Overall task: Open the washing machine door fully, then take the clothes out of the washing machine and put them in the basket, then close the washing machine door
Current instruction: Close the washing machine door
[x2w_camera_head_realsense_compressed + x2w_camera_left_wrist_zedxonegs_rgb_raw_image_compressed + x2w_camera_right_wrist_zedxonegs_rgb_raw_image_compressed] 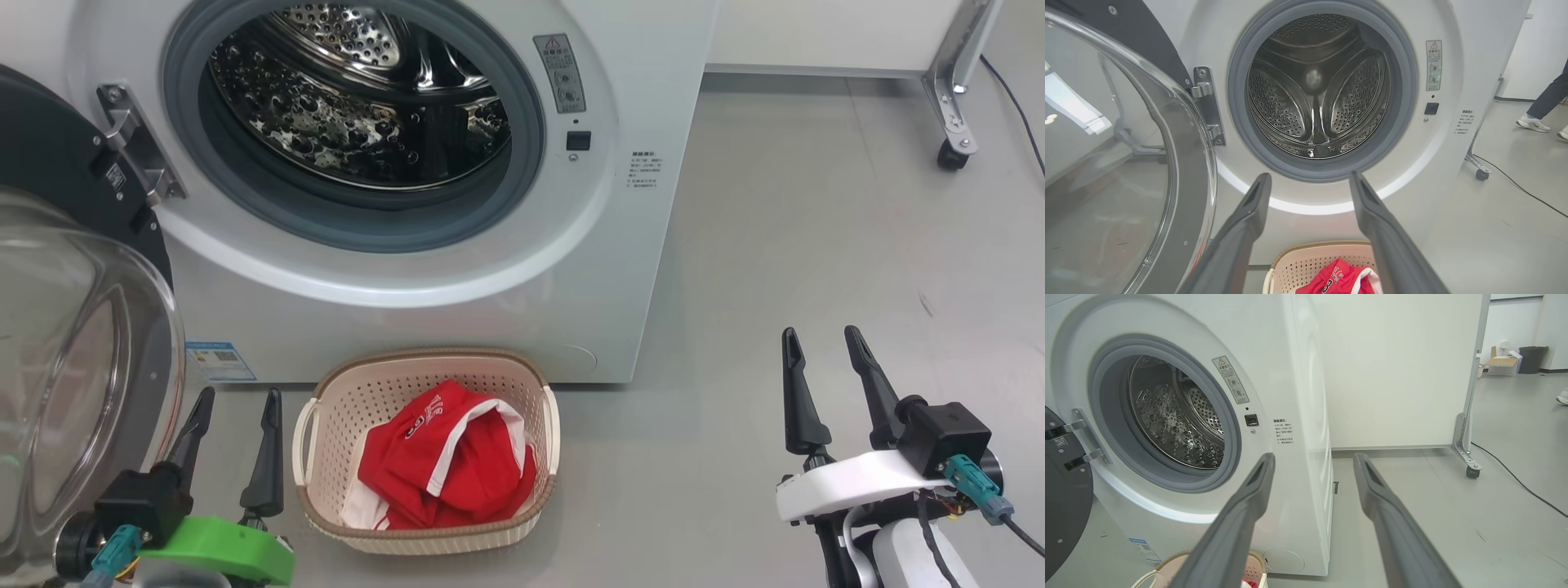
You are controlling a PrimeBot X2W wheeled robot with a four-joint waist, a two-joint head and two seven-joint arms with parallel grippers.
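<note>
Jaws of both spread wide, holding nothing: left gripper (238, 394) low beside door (57, 351) glass, right gripper (820, 333) over bare grey floor (816, 245). Door swung out left of washing machine (620, 204). Clothes (441, 465) in basket (424, 357), just before machine front. Wheeled panel (816, 33) far right.

Door (73, 343) cut off at head view's left edge; basket (1306, 263) clipped by left wrist view's bottom edge; warning sticker (560, 73) text too small.

Door (73, 327) swung open — red clothes (445, 461) in basket (326, 425).

Clothes (445, 457) in basket (326, 392) before washing machine (620, 269)
</note>
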